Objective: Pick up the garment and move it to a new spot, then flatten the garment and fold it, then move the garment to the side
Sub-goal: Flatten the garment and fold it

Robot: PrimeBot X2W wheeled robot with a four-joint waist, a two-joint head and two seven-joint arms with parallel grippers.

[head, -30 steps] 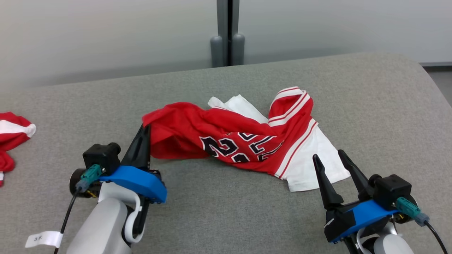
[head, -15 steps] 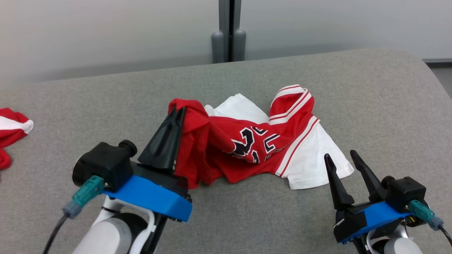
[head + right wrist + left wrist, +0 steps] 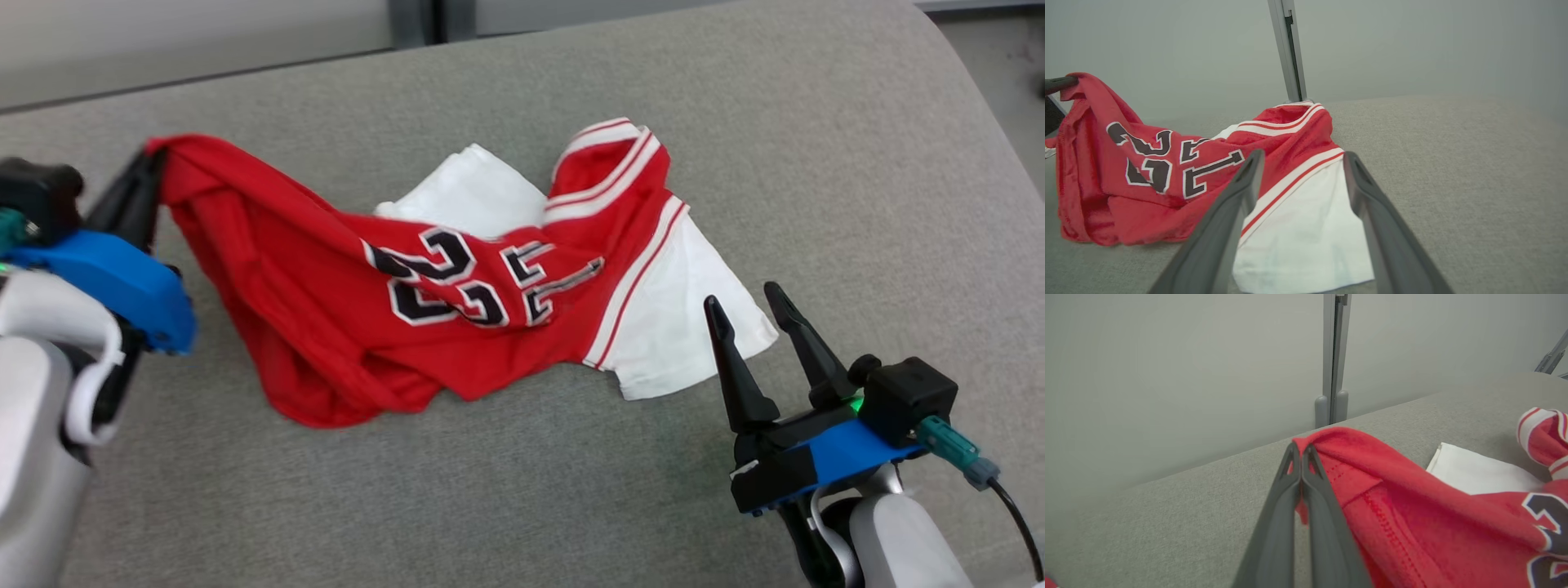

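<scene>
The left gripper (image 3: 149, 167), clamped on a corner of the red-and-white numbered mesh jersey (image 3: 343, 286), has pulled the bunched cloth out taut across the grey fabric surface (image 3: 531, 498), so flattening seems begun. The right gripper (image 3: 744, 294), its two prongs spread, sits just short of the white hem.

light: even, soft | shadows: faint | focus: mostly sharp, left gripper blurred in head view | wrist edges: warped

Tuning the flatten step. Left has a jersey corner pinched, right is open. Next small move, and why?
Probably ease the right gripper forward and close on the white edge of the jersey. The left gripper is shut on a red corner, held up off the grey surface, while the right stands open, pointed at that white edge. Two grips could spread it.
</scene>
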